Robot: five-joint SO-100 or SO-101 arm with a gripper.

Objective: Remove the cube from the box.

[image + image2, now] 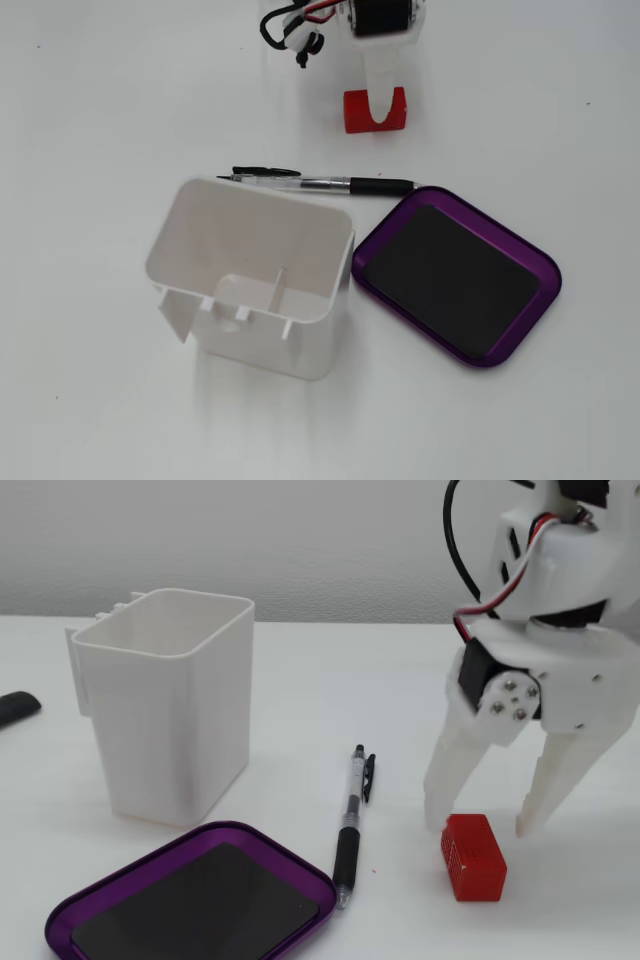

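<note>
The red cube rests on the white table, outside the purple box. The box's black inner surface is bare. My gripper is open, with its white fingertips down at the cube's far end, one on each side of it. In a fixed view from above, one white finger crosses over the cube's top. The jaws are spread wider than the cube and do not clamp it.
A tall white container with inner dividers stands next to the box. A black-and-clear pen lies between the cube and the box. A dark object lies at the left edge.
</note>
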